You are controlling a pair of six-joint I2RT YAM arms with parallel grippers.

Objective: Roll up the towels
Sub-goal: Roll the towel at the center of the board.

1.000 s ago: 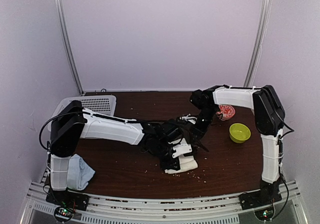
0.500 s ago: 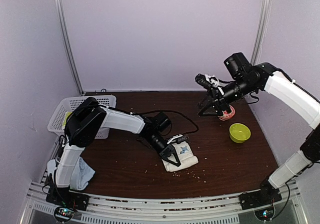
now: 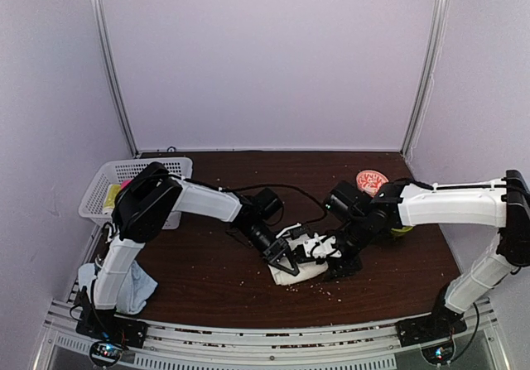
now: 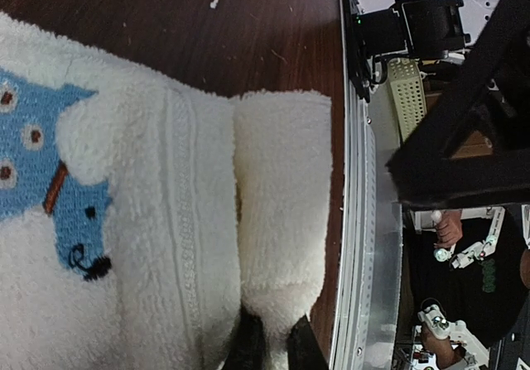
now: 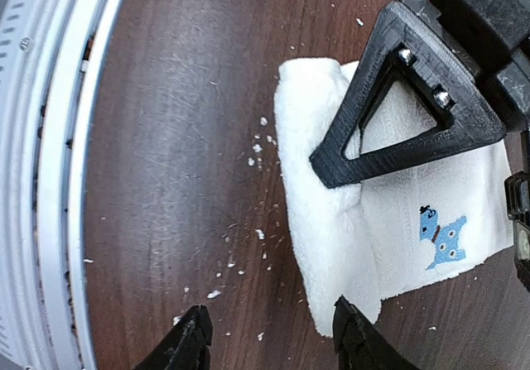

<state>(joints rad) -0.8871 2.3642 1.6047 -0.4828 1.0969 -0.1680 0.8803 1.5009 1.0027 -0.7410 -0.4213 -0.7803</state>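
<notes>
Overhead: left claw (image 3: 286, 264) is pinching the rolled edge of the cream-white towel (image 3: 305, 274), right claw (image 3: 333, 252) hovering just beside it, pale blue towel (image 3: 137, 289) lying well apart from both. Left wrist: the roll is sitting clamped at that claw's tips. Right wrist: fingers (image 5: 192, 341) are standing spread, towel lying just ahead.

This looks like a robotics lab: a brown table (image 3: 207, 291) walled by plain pale panels (image 3: 265, 55) on metal poles (image 3: 112, 64), an aluminium rail (image 3: 273, 338) along its near edge, and more robot rigs (image 4: 474, 246) visible beyond.
</notes>
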